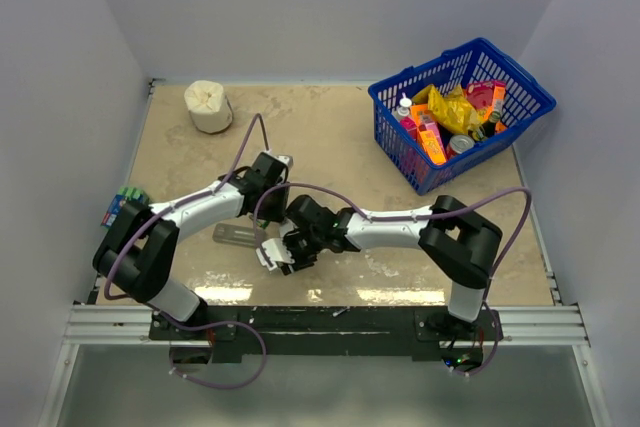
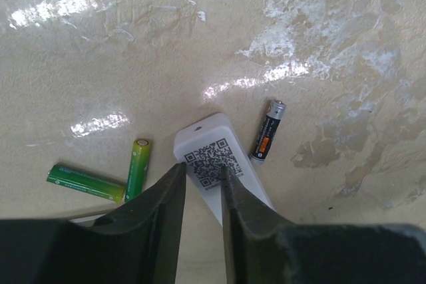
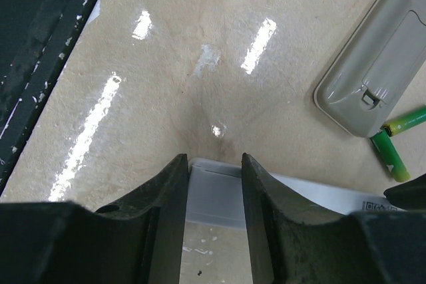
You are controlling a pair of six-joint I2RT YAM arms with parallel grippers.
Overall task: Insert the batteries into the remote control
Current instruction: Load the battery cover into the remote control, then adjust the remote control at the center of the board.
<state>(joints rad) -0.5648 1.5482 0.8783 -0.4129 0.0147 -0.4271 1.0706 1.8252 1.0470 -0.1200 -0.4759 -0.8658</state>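
Right gripper clamps remote end, presumably to steady it. Left gripper narrowly parted over the QR end, grip unclear. Batteries loose alongside.

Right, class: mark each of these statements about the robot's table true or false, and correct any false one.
1. The right gripper grips one end of the white remote. True.
2. The dark battery is already inside the white remote. False: it lies on the table beside it.
3. Two green batteries lie loose on the table. True.
4. The blue basket is empty. False: it is full of groceries.
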